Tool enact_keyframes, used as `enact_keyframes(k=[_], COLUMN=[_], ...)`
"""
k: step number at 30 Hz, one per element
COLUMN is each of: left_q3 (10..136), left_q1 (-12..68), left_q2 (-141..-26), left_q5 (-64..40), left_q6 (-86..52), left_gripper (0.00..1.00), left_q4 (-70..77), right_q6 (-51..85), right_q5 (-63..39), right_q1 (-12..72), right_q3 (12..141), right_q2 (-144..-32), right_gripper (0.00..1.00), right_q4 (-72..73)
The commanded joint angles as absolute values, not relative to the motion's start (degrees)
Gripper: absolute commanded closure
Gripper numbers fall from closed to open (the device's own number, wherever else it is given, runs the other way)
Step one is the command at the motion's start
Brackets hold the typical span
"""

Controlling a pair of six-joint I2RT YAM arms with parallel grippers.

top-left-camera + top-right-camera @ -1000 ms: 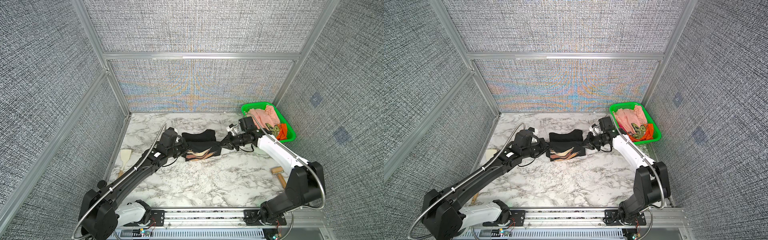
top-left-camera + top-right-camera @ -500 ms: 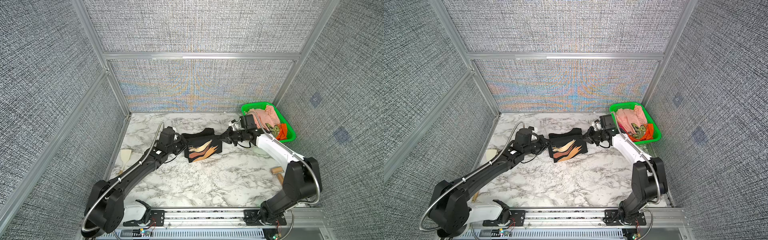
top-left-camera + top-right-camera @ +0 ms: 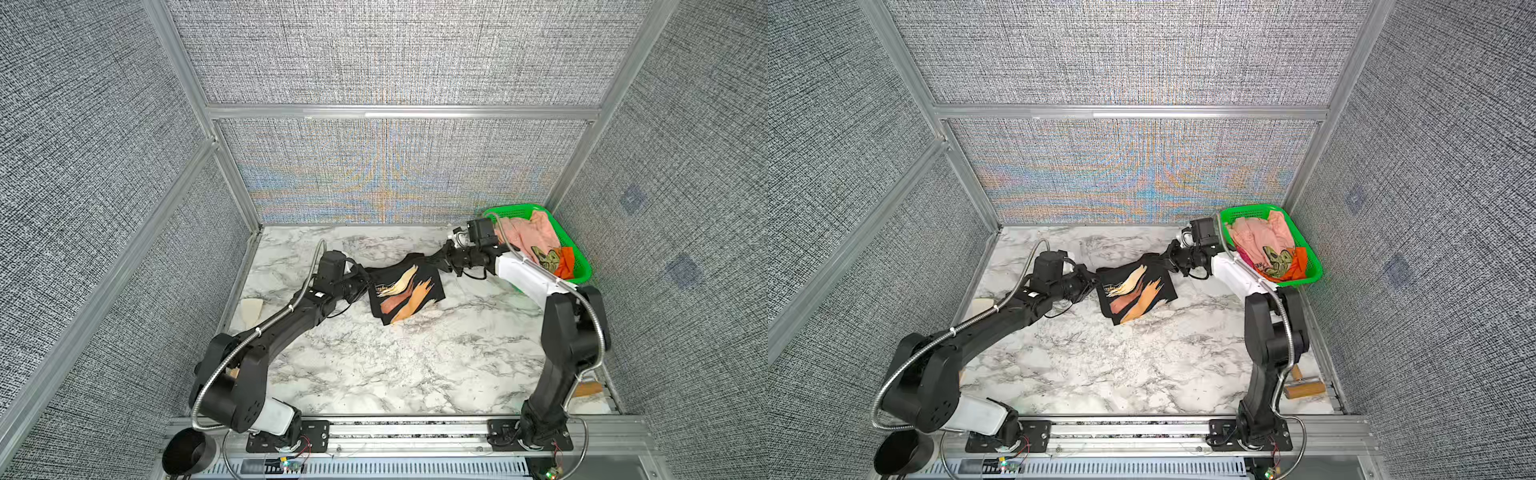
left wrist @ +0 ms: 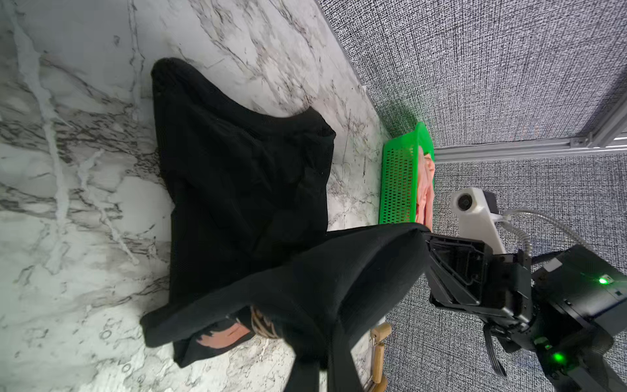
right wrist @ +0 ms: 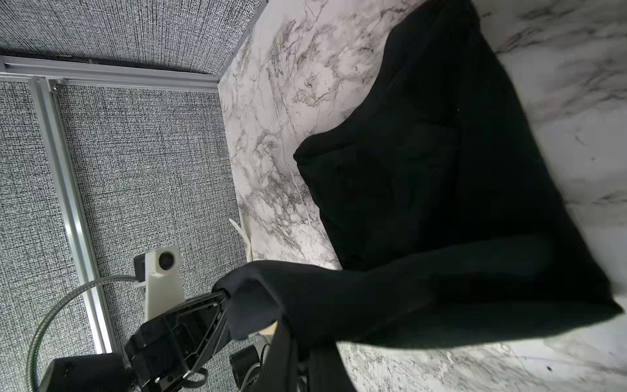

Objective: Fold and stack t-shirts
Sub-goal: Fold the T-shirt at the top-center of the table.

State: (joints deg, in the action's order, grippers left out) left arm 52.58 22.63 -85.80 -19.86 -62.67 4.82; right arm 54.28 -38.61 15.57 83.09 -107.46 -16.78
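Note:
A black t-shirt (image 3: 405, 291) (image 3: 1133, 291) with cream, tan and brown strokes hangs tilted between my two grippers; its lower corner touches the marble table. My left gripper (image 3: 368, 276) (image 3: 1094, 276) (image 4: 325, 370) is shut on the shirt's left upper corner. My right gripper (image 3: 436, 259) (image 3: 1160, 259) (image 5: 298, 366) is shut on the right upper corner. Both wrist views show more black cloth (image 4: 244, 176) (image 5: 441, 169) lying flat behind the raised edge. Peach-pink (image 3: 528, 237) (image 3: 1258, 235) and orange (image 3: 565, 259) (image 3: 1298, 262) t-shirts lie crumpled in the green basket.
The green basket (image 3: 513, 208) (image 3: 1250, 210) (image 4: 397, 183) stands in the back right corner, close behind my right wrist. A wooden roller (image 3: 1304, 384) lies at the front right. A cream spatula (image 3: 251, 311) lies by the left wall. A black cup (image 3: 185, 453) sits front left.
Both grippers have risen and moved toward the back wall with the shirt's edge. The printed part has come up off the table and now hangs tilted.

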Motion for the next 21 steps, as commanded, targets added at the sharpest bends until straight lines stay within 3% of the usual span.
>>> enact_keyframes(k=[1,8,21], left_q3=[55.0,65.7,70.1], left_q1=[21.3,15.8,13.3], left_q2=[-89.3,-102.8,-109.4], left_q5=[-22.9,-37.3,-34.7], left_q6=[-60.3,-54.2,-51.7], left_gripper=[1.0,1.0,1.0], left_q4=[7.6,-2.2,-6.0], right_q6=[54.0,53.6,51.9], right_q5=[-38.8,-39.3,-39.0], right_q1=[15.9,16.5,16.7], right_q3=[86.5,94.0,108.7], right_q2=[-110.1,-118.3,-132.2], right_gripper=[0.93,0.93,0.92], right_q4=[-14.6,-15.2,-18.7])
